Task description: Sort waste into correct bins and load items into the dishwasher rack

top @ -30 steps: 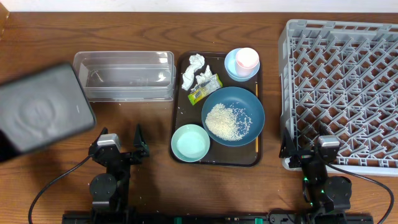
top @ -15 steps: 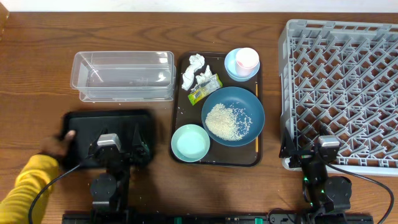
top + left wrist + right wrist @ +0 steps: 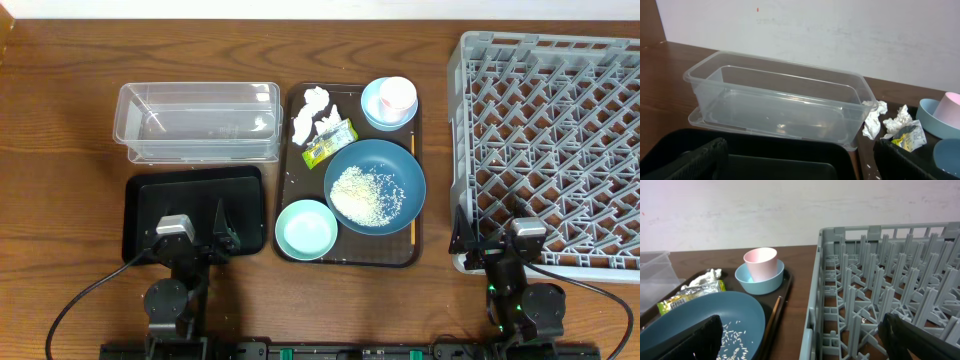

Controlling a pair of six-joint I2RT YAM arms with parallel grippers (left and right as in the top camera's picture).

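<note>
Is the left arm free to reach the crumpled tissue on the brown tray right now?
Probably yes: the left gripper is open and empty, the tissue lies uncovered, and only the low black tray lies below the gripper.

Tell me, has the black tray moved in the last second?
Yes. The black tray moved rightward from the left edge and now lies just below the clear tub in the overhead view.

A dark brown wooden table (image 3: 60,110) is filling the space, its grain running lengthwise and taking a soft, even light. Along its far edge a plain white wall (image 3: 840,30) is rising, faintly scuffed and carrying a tiny red speck high up. At the wall's left end a strip of brown wood (image 3: 651,22) is showing. Shadows are lying pale on the tabletop.
</note>
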